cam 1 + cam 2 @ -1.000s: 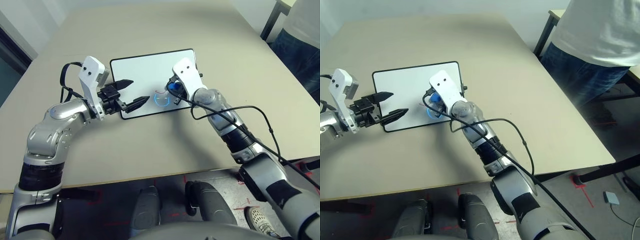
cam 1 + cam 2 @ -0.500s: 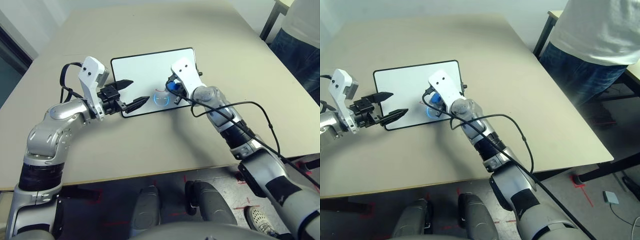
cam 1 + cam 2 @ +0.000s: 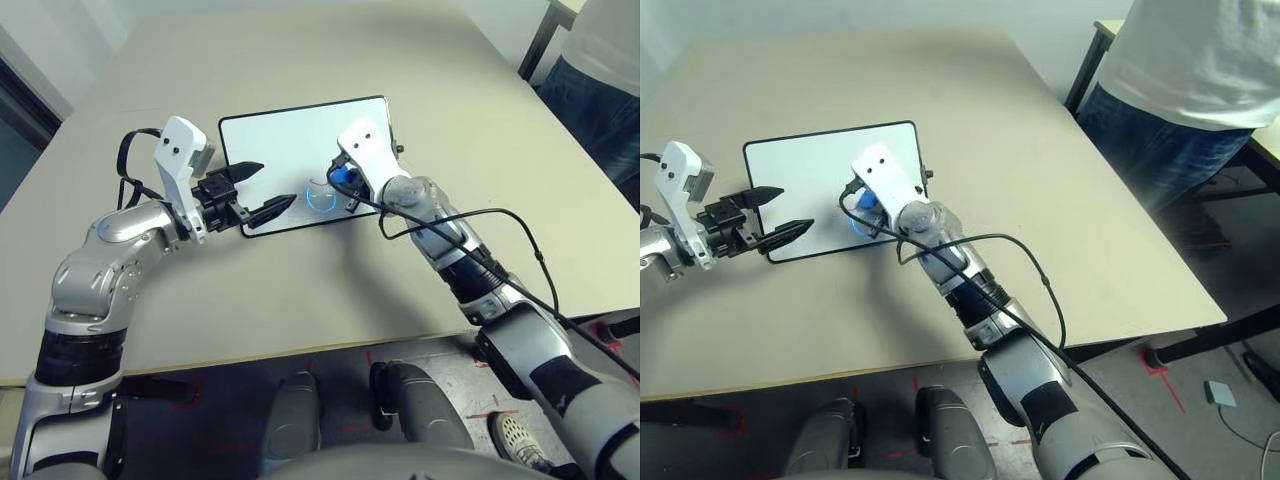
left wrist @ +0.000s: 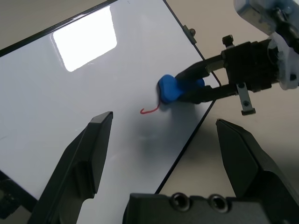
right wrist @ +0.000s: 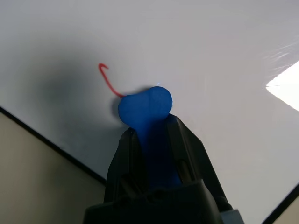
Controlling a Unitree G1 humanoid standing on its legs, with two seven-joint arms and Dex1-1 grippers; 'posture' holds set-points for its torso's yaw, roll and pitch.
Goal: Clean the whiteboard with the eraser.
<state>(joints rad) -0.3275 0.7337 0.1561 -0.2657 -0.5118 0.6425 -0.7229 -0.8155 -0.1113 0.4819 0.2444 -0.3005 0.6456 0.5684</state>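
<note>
1. The rectangular white whiteboard with a thin black frame and rounded corners [image 3: 300,150] is lying flat on the beige matte table [image 3: 400,60], with its long near edge facing the robot.
2. The right gripper of two black fingers [image 4: 187,88] is clenching the small bright blue eraser block [image 4: 169,88], and the fingers are pinching it from both sides.
3. The blue eraser is pressing its rounded end onto the whiteboard, near the board's near edge and toward its right end.
4. A thin red hooked pen mark [image 5: 108,80] is sitting on the whiteboard, and its end is touching the tip of the eraser.
5. A faint blue curved reflection of light is showing on the whiteboard just beside the eraser, toward the near edge.
6. The left gripper [image 3: 262,190] is hovering over the left near corner of the whiteboard, with its two black fingers spread apart and gripping nothing.
7. The left gripper is pointing across the whiteboard toward the eraser, and a stretch of bare board is lying between them.
8. A bright patch of reflected light [image 4: 85,38] is shining on the whiteboard, farther from the eraser than the red mark.
9. A black cable [image 3: 480,215] is looping off the right forearm, over the table beyond the right end of the whiteboard.
10. A person in a white top and blue trousers [image 3: 1200,80] is standing by the table's right side, well apart from the whiteboard.
</note>
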